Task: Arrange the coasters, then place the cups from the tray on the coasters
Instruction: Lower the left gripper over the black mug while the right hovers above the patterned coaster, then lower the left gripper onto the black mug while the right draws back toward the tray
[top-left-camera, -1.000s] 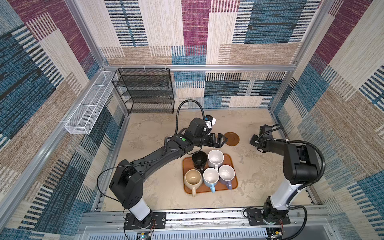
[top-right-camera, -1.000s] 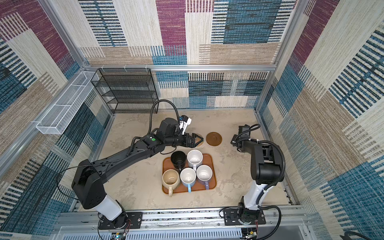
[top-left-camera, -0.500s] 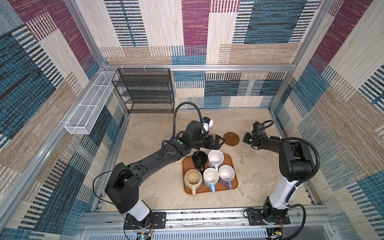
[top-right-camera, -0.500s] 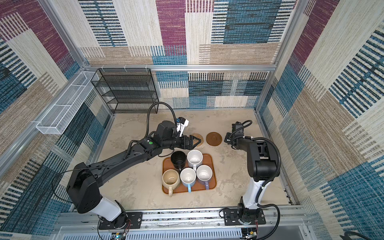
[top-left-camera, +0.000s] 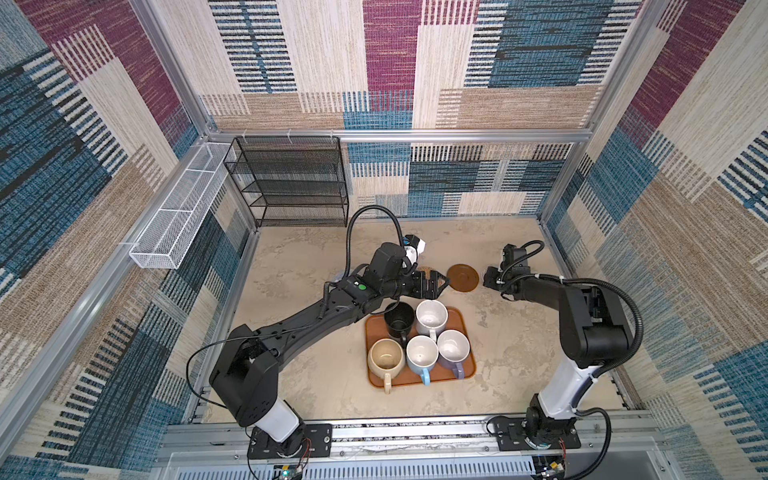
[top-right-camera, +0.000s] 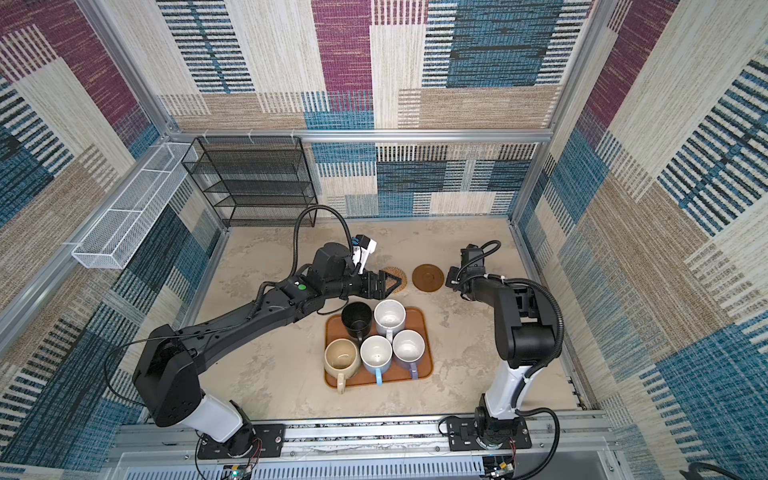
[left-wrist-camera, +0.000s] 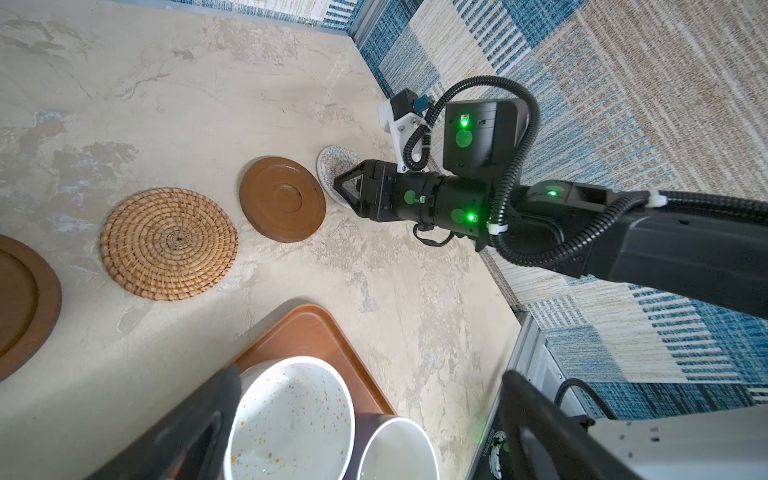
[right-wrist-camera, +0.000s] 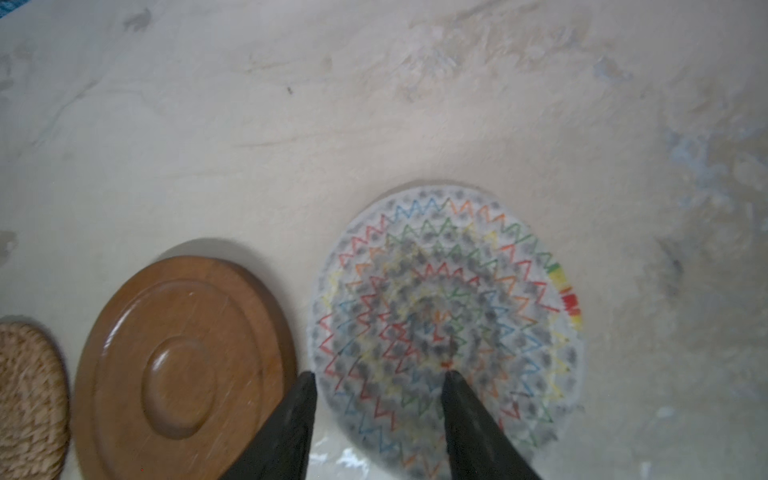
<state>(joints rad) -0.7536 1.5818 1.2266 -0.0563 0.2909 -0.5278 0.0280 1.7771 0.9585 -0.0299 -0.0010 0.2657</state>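
Five cups (top-left-camera: 432, 318) sit on your tray (top-left-camera: 460, 315); your left claw (top-right-camera: 398, 282) gapes wide near the rattan coaster (left-wrist-camera: 168, 243), your right claw (right-wrist-camera: 378, 374) half-spread over the patterned coaster (right-wrist-camera: 449, 299).

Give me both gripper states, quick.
Left gripper: open, empty.
Right gripper: open over the patterned coaster, gripping nothing.

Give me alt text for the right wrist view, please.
The right gripper, black jaws apart, hovers over a pale coaster with coloured zigzags, lying flat on a beige table. A brown wooden coaster lies beside it, with a rattan coaster beyond.
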